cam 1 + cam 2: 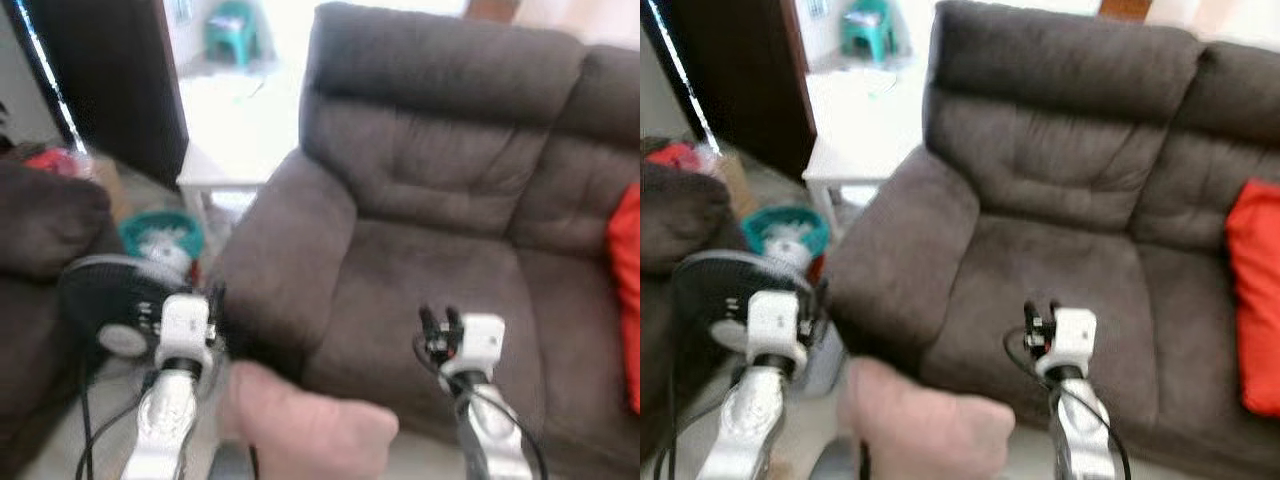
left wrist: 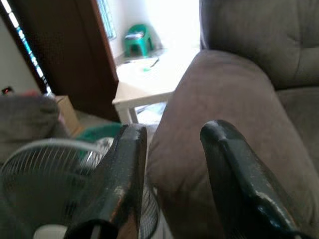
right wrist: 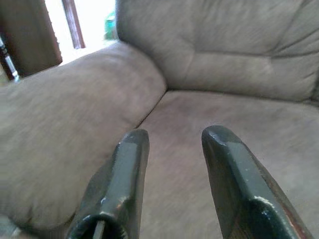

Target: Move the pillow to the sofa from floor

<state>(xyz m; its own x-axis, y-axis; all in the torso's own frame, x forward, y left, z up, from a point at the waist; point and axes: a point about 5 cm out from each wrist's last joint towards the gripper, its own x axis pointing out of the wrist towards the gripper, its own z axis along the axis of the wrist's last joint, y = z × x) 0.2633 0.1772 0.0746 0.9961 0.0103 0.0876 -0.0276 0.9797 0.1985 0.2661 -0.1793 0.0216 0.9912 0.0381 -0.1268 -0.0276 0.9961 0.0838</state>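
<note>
Left eye view has a dark armchair (image 1: 45,225) at the left edge, with a standing fan (image 1: 115,305) and a teal basket (image 1: 160,235) just right of it. A white side table (image 1: 215,175) sits in the upper left, beside the brown sofa (image 1: 440,200) and its broad armrest (image 1: 285,260). The left end effector (image 1: 215,300) hovers at lower left near the armrest's front; its wrist view shows the two black fingers (image 2: 124,169) parted with nothing between them. The pink pillow (image 1: 305,425) lies low at the bottom centre, between the two arms and in front of the sofa seat. The right end effector (image 1: 438,322) hangs over the seat cushion's front edge, fingers (image 3: 127,174) likewise spread and empty. A red cushion (image 1: 628,290) leans at the sofa's right edge.
</note>
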